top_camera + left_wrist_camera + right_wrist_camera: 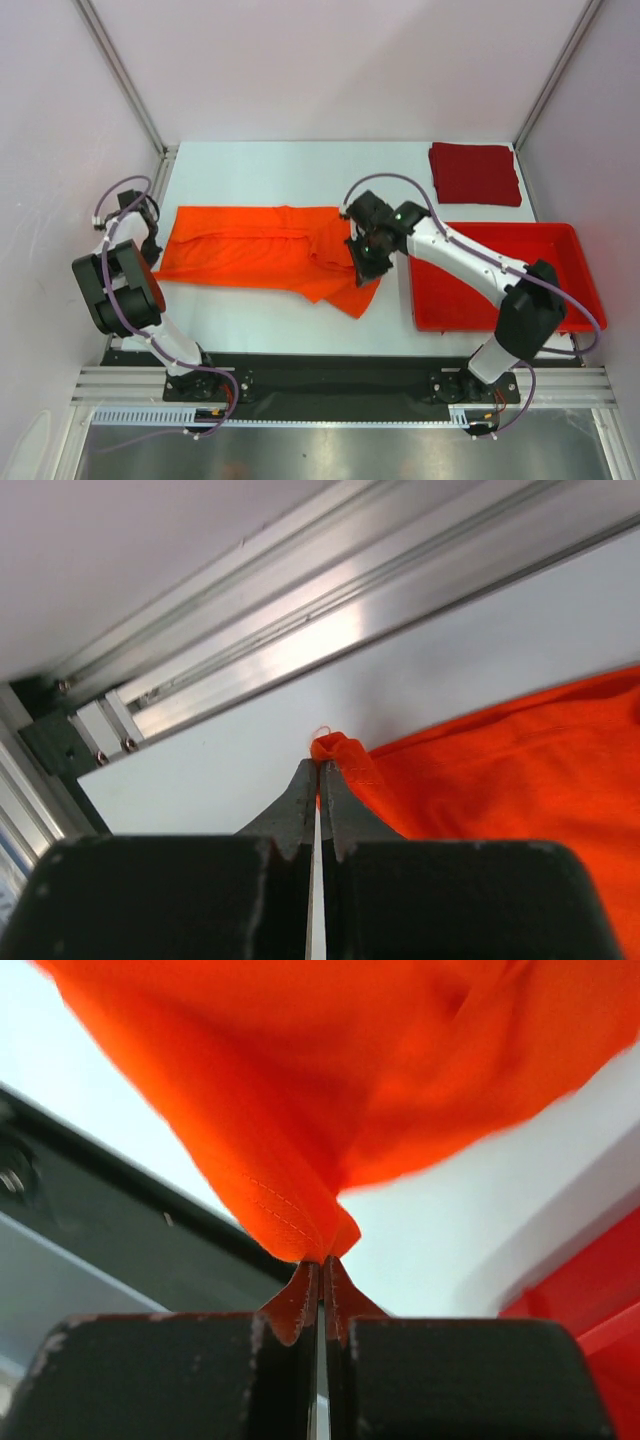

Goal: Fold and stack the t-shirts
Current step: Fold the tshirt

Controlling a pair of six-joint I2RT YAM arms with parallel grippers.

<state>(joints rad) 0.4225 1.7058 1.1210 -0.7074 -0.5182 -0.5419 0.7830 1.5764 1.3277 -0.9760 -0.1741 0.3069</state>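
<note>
An orange t-shirt (250, 250) lies stretched across the middle of the white table, folded lengthwise, its right end lifted. My left gripper (152, 250) is shut on its left corner (335, 750), low at the table's left edge. My right gripper (360, 255) is shut on the shirt's right end, whose cloth (300, 1110) hangs above the jaws in the right wrist view. A dark red t-shirt (475, 173) sits as a folded square at the back right, apart from both grippers.
A rigid red plastic tray (575, 250) stands on the right side, under my right arm. Aluminium frame rails (300, 630) run along the table's left edge close to my left gripper. A black base rail (330, 365) borders the near edge.
</note>
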